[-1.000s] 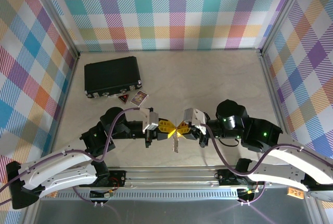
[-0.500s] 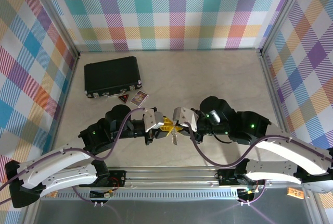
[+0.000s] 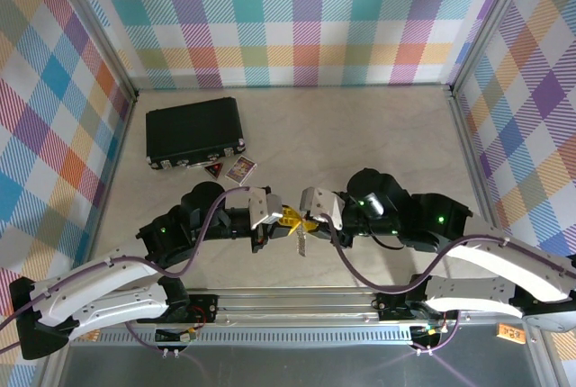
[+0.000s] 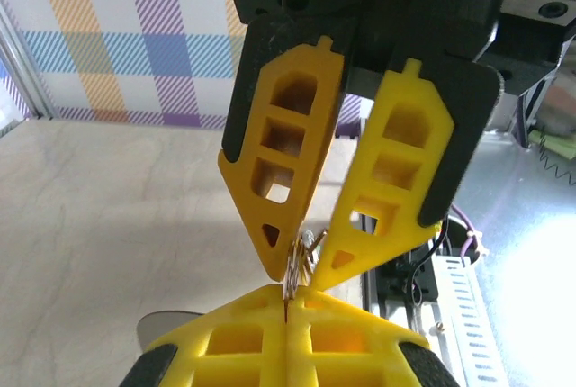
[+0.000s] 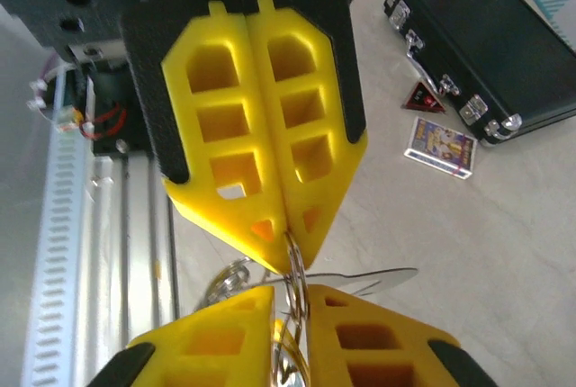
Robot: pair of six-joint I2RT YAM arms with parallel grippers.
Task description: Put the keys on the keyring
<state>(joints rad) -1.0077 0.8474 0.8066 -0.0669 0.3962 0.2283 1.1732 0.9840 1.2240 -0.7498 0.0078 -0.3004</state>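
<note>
My two grippers meet tip to tip above the table's near middle. The left gripper (image 3: 288, 218) (image 4: 288, 301) is shut on the thin wire of the keyring (image 4: 298, 259) (image 5: 295, 256). The right gripper (image 3: 309, 221) (image 5: 292, 310) faces it, its fingers slightly open around the same ring wires, which sit in the narrow gap between them. Small silver pieces (image 3: 301, 243) dangle below the fingertips. A flat silver blade (image 5: 378, 279) sticks out sideways from the ring. The key's yellow head is hidden among the yellow fingers.
A black rectangular case (image 3: 195, 131) (image 5: 468, 36) lies at the back left. Two small cards (image 3: 240, 168) (image 5: 439, 146) sit just in front of it. A metal rail (image 3: 297, 301) runs along the near edge, and checked walls enclose the table.
The right gripper has shifted a little to the left, still tip to tip with the other, and the right arm has folded in closer. The dangling silver pieces moved with it.
</note>
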